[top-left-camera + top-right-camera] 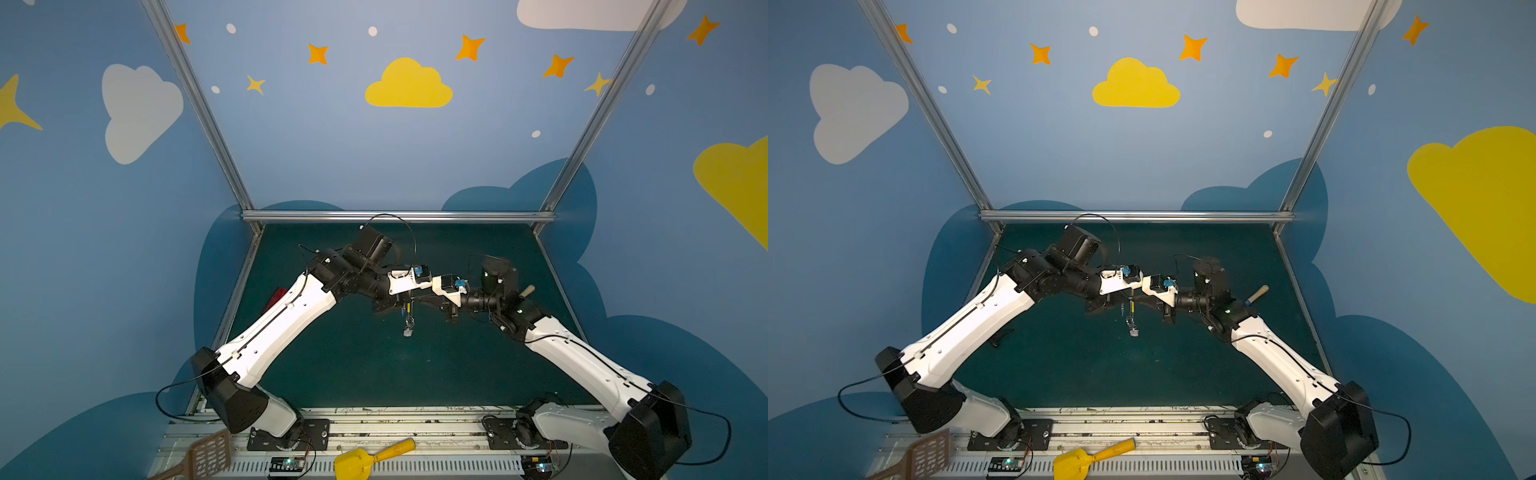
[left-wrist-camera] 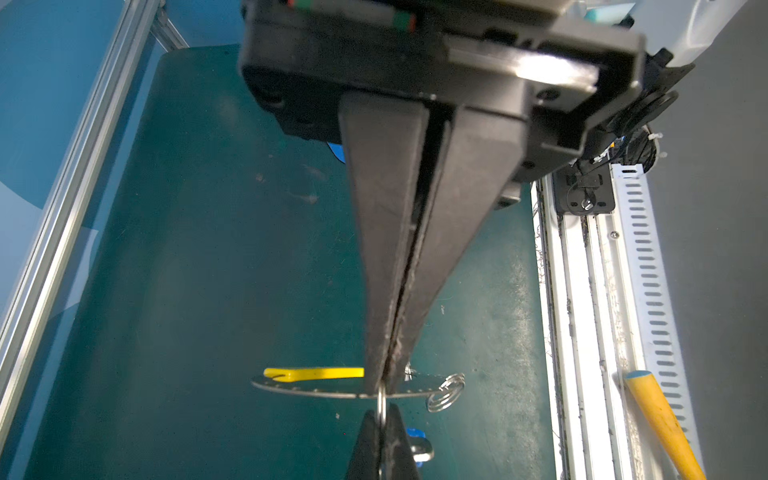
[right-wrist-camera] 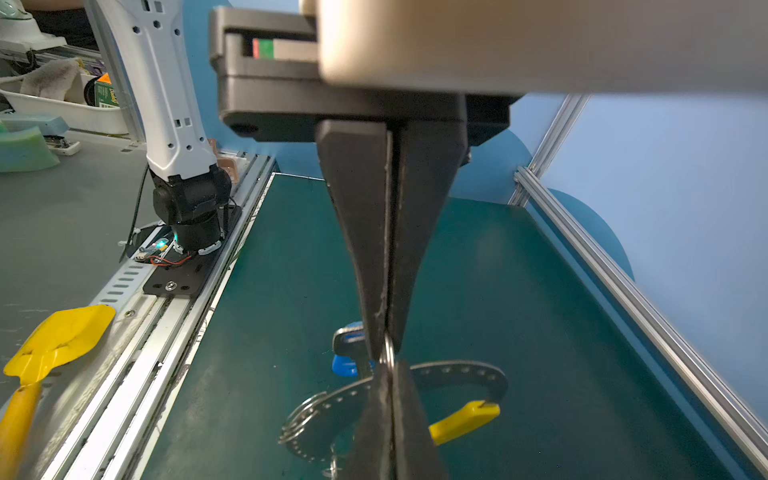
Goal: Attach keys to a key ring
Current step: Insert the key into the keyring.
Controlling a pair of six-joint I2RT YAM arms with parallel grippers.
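Held above the dark green surface [image 1: 374,365], the left tool [image 2: 384,382] is clamped on a small silver split ring beside the large thin dark-grey perforated hoop [image 3: 457,368] with its yellow sleeve [image 3: 465,419]; tip to tip, the right tool [image 3: 386,353] pinches the same small silver split ring [image 2: 381,399] of the tiny blue-tagged silver key [image 3: 347,341].

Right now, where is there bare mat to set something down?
Widest free patch: dark-green mat between left arm, right arm and near aluminium rail. Thin bare strip along the far rail. Crowded: centre, where left gripper and right gripper meet at the perforated grey key ring; red gadget at left edge, wooden handle at right edge.
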